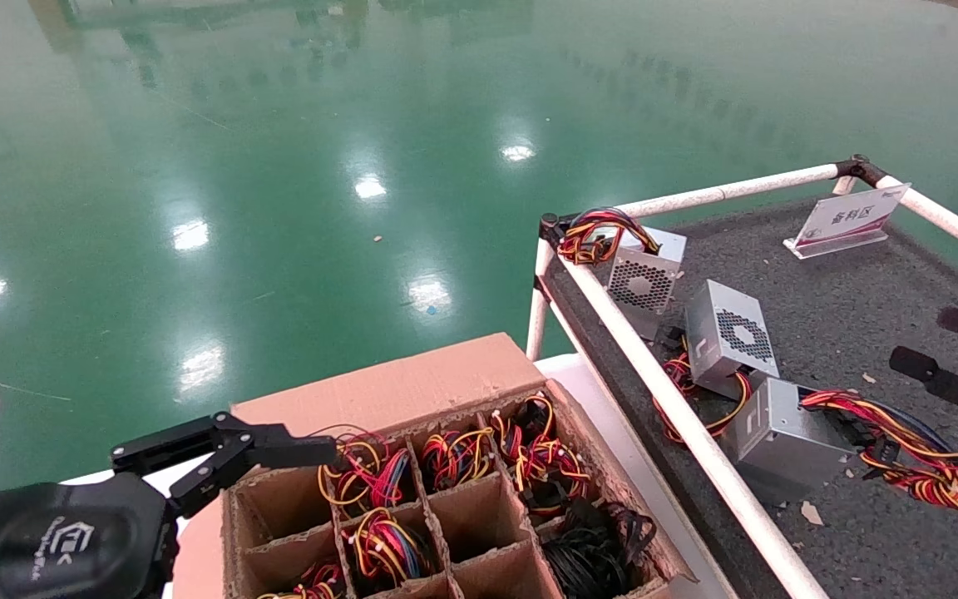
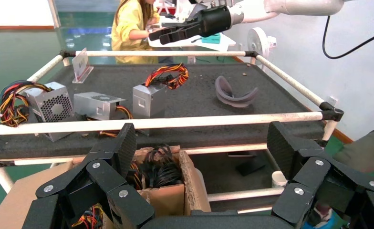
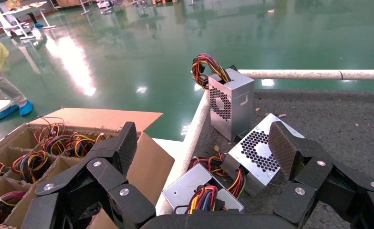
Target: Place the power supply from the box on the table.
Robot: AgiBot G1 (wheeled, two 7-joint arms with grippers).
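The power supply (image 1: 782, 433), a plain silver cuboid with a red-yellow wire bundle (image 1: 911, 462), lies on the dark grey table (image 1: 861, 283) beside the near rail. My right gripper (image 1: 957, 353) hovers open just past it, nothing between its fingers. In the right wrist view the supply (image 3: 190, 186) lies below the open gripper (image 3: 202, 148). My left gripper (image 1: 234, 449) hangs open and empty over the back-left corner of the box (image 1: 412, 391), a cardboard carton with grid compartments. The left wrist view shows that gripper (image 2: 204, 148) open above the box (image 2: 173, 195), with the supply (image 2: 149, 98) on the table beyond.
Two silver units with fan grilles (image 1: 644, 279) (image 1: 730, 334) stand on the table near the white rail (image 1: 678, 408). A white-and-red sign (image 1: 849, 218) is at the far corner. Box compartments hold coloured wire bundles (image 1: 367, 478) and black cables (image 1: 595, 545). A grey curved object (image 2: 235, 93) lies on the table.
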